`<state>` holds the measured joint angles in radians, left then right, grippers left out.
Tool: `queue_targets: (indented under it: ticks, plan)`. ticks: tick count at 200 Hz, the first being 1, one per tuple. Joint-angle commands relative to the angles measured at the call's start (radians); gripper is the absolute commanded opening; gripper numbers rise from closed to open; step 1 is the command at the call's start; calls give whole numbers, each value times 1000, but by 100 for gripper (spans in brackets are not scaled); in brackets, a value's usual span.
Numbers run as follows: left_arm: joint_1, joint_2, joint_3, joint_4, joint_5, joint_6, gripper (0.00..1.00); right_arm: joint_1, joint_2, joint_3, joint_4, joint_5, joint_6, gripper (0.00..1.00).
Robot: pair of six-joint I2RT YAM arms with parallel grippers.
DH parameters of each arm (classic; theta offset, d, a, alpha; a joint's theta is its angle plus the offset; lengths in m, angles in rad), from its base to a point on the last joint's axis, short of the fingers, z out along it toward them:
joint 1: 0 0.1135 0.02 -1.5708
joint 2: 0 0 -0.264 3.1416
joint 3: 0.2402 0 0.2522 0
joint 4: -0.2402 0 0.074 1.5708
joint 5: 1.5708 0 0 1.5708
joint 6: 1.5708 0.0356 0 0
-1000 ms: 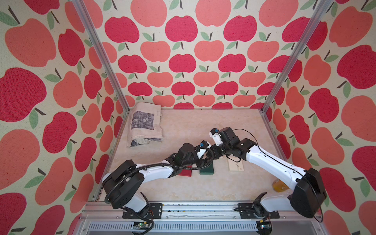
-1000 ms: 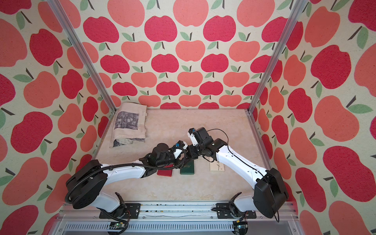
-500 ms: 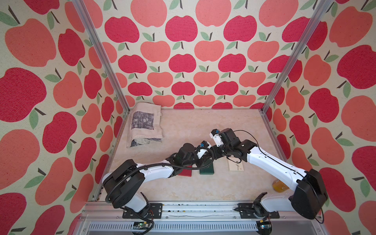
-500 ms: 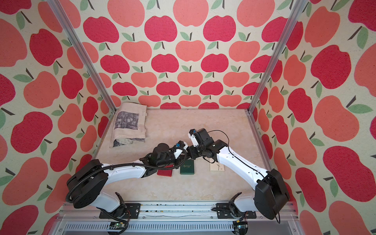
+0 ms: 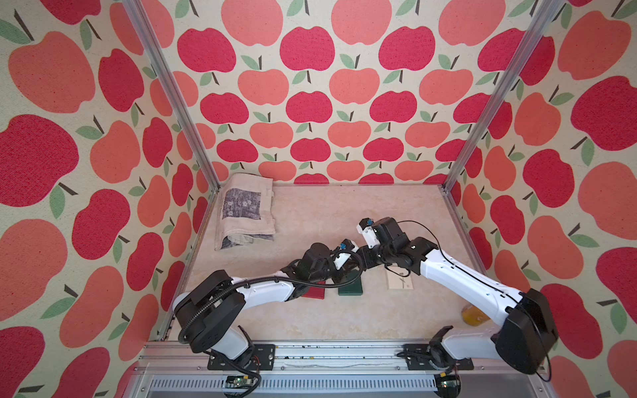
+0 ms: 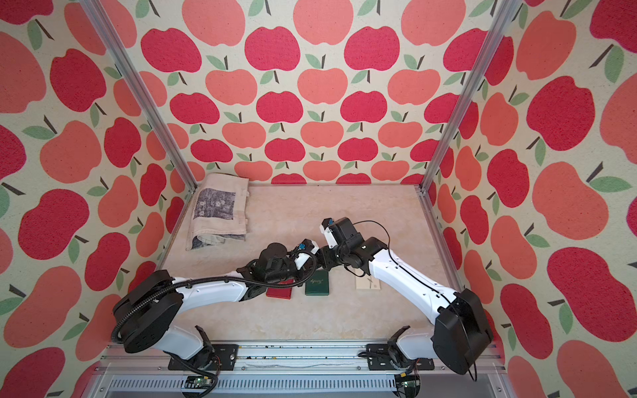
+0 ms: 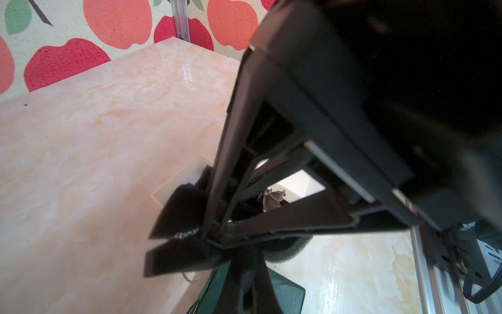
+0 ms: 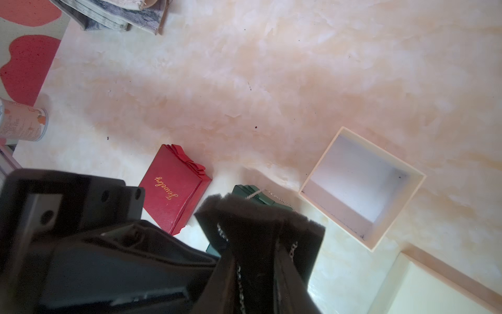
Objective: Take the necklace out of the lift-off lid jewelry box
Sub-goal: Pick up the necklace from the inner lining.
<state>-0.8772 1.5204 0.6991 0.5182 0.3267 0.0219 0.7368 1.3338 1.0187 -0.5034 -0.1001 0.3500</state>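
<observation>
The necklace, a thin silver chain (image 8: 279, 201), lies on a black foam pad (image 8: 244, 214) held in the air above the green box (image 5: 350, 287). My right gripper (image 8: 255, 239) is opening at the pad, with chain running along one finger. My left gripper (image 7: 244, 252) comes in from the opposite side and is shut on the pad (image 7: 285, 251). In both top views the two grippers meet at mid table (image 5: 355, 267) (image 6: 319, 263). The cream lift-off lid jewelry box (image 8: 322, 159) stands open and empty beside them, its lid (image 8: 434, 293) close by.
A red jewelry box (image 8: 173, 187) (image 6: 279, 293) lies next to the green box (image 6: 316, 287). A folded cloth (image 5: 246, 210) sits at the back left. A printed can (image 8: 21, 122) stands near the left wall. An orange object (image 5: 474, 315) shows behind the right arm.
My left gripper's jaws have closed on the pad where the two grippers meet. Both arms have stayed almost where they were.
</observation>
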Motion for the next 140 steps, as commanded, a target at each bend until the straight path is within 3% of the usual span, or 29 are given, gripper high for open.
queue_targets:
  ticks: [1, 140]
  plan:
    - [-7, -12, -16, 38, 8, 20, 0, -5, -45, 0, -13, -35, 4, 28]
    - [-8, -39, -29, 32, -29, 38, 0, -30, -138, -36, -110, -20, -20, 39]
